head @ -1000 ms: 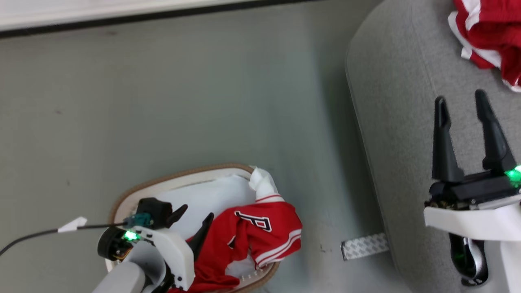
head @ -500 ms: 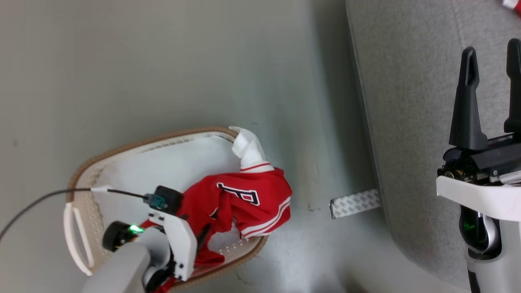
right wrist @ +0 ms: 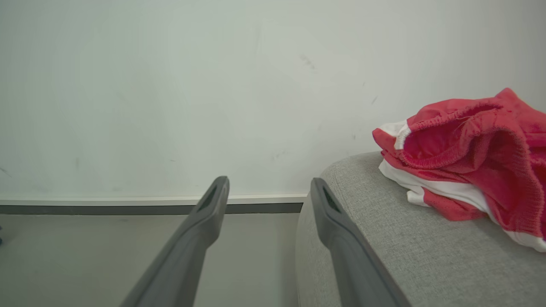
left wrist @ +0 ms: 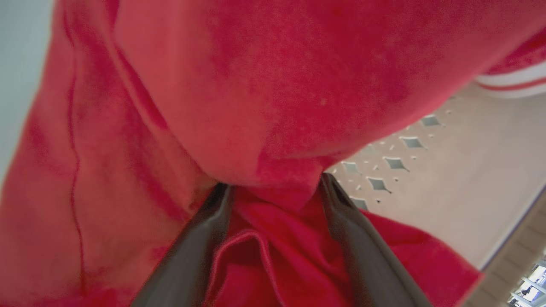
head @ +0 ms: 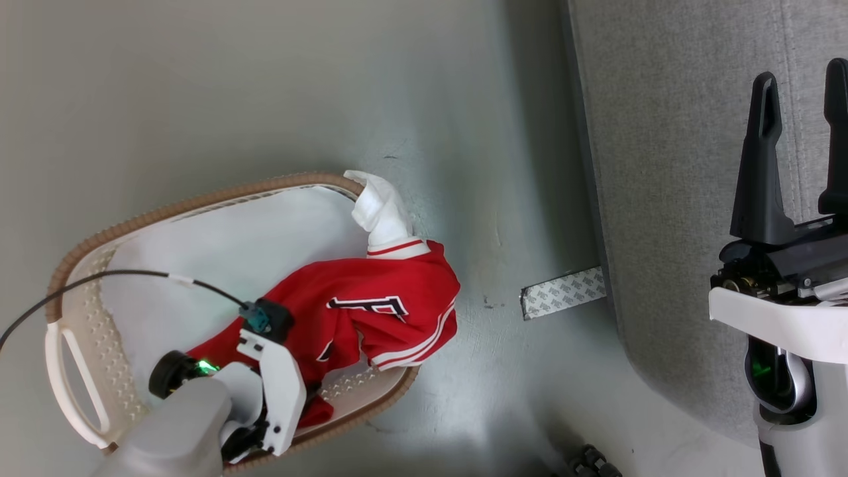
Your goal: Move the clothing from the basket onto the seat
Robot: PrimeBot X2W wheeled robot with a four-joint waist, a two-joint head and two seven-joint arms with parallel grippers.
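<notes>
Head view: an oval white perforated laundry basket [head: 199, 199] with a brown braided rim stands on the grey floor [head: 265, 86]. The red jersey [head: 371, 311] lies inside it, draped over the right-hand rim, with its white sleeve [head: 379, 212] poking up. The left arm reaches down into the jersey, its fingertips hidden. Well to the right, the right hand [head: 800, 73] hovers over the grey upholstered seat [head: 662, 165], fingers spread and empty. A patterned tape strip [head: 563, 291] lies on the floor beside the seat.

Left wrist view: the left hand [left wrist: 275, 183] is spread, its fingers either side of a bunched jersey fold, with the basket's perforated wall just beyond.

Right wrist view: between the spread fingers, a pale wall [right wrist: 170, 85]. On the seat's rounded edge lies another red-and-white garment [right wrist: 469, 162].
</notes>
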